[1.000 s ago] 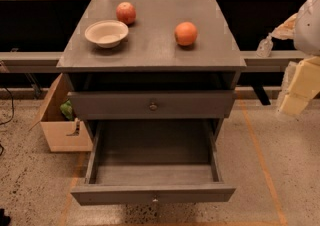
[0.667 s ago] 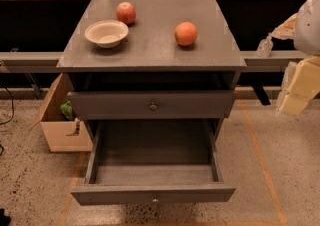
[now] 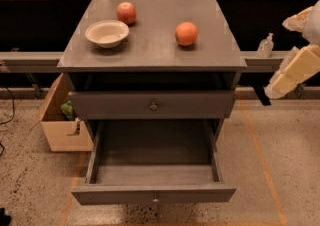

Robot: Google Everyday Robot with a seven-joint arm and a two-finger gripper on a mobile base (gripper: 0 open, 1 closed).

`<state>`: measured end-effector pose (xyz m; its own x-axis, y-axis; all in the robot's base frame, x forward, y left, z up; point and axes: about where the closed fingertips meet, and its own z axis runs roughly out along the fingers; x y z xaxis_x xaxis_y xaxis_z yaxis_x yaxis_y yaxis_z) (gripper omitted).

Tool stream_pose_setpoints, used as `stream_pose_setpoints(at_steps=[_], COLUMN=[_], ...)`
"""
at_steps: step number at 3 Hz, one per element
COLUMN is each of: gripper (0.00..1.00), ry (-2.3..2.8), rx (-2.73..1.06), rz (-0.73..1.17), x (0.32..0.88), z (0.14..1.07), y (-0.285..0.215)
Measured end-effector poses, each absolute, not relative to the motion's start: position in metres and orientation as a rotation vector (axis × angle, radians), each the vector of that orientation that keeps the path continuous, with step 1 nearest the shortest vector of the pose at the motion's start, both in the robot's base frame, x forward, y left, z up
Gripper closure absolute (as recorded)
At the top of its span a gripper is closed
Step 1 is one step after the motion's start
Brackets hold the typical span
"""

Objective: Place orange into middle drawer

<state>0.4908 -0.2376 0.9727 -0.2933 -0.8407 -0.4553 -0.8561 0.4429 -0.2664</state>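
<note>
The arm has shifted since the earlier frames; the fruit stands as before. The orange (image 3: 186,34) rests on the cabinet top (image 3: 150,52), right of centre, well apart from the bowl (image 3: 107,33) and apple (image 3: 126,12). Being round, it offers no preferred axis. The middle drawer (image 3: 125,195) stands pulled out at 6 o'clock from it. The gripper (image 3: 275,87) hangs off the cabinet's right side; the orange lies at its 10 o'clock. The gripper is parted.
</note>
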Motion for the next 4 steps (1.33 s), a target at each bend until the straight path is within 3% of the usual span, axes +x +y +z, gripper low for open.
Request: stream_pose_setpoints(at_steps=[2,4], gripper=[0.00,0.00], ry=[1.917,1.836], rx=[-1.084,-0.929], rz=[0.230,0.301], x=[0.591,0.669], z=[0.976,0.940], y=[-0.227,-0.197])
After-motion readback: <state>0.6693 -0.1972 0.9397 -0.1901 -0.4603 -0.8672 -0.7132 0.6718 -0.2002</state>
